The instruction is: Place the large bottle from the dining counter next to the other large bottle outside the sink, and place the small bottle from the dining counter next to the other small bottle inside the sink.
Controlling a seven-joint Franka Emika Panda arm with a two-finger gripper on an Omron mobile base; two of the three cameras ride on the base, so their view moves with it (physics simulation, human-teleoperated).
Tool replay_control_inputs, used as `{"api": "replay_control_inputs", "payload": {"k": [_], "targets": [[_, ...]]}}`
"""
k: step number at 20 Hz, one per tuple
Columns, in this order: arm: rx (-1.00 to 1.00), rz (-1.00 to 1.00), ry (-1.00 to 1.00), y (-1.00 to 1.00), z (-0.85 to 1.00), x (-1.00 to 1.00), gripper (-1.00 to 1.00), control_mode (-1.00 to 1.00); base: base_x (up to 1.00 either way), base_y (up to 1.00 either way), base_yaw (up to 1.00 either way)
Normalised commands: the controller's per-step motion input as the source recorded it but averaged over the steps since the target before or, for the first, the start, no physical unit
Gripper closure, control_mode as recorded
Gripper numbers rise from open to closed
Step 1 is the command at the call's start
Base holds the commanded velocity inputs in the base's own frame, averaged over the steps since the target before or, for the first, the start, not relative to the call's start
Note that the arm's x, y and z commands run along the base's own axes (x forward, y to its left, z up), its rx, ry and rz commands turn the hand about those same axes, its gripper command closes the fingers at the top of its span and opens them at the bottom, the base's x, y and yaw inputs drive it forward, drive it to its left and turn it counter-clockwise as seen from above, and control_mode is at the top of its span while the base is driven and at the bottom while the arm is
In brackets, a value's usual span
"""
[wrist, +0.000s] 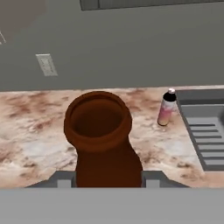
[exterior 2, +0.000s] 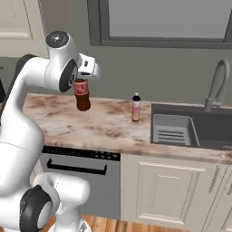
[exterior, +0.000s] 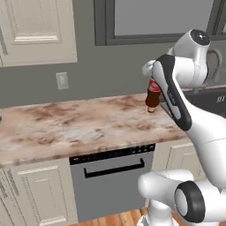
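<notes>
Cola bottle (exterior 2: 82, 95) first: you have the brown, red-labelled large one clamped in the tool (exterior 2: 86, 72), whose jaws are partly closed on the neck, and it hangs upright and clear above the bench (exterior 2: 104, 124) with its base off the stone. From the hand camera you look straight down its open mouth, the jaws pressing in at either side of the glass. Taking the sink (exterior 2: 199, 129) as your landmark, the held bottle sits well away from it on the side opposite the faucet (exterior 2: 216, 84). The other large bottle (exterior 2: 136, 108), pinkish with a white cap, stands upright on the bench just beside the sink's near rim, outside the basin and between your held bottle and the ribbed tray (exterior 2: 172, 131). That tray lies inside the basin at the end nearest the pink bottle.
</notes>
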Motion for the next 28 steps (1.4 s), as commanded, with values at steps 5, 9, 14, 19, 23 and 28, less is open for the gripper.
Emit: {"api": "replay_control_inputs", "payload": {"k": [5, 9, 14, 19, 23, 28], "targets": [[0.00, 0.00, 0.00, 0.00, 0.00, 0.00, 1.00, 1.00, 0.47, -0.57, 0.00], [0.00, 0.00, 0.00, 0.00, 0.00, 0.00, 1.00, 1.00, 0.74, -0.01, 0.00], [0.00, 0.00, 0.00, 0.00, 0.00, 0.00, 1.00, 1.00, 0.73, -0.07, 0.00], [0.00, 0.00, 0.00, 0.00, 0.00, 0.00, 1.00, 1.00, 0.43, -0.55, -0.03], [0.00, 0.00, 0.00, 0.00, 0.00, 0.00, 1.00, 1.00, 0.31, -0.36, -0.09], [0.00, 0.00, 0.00, 0.00, 0.00, 0.00, 1.00, 1.00, 0.57, -0.15, -0.07]]}}
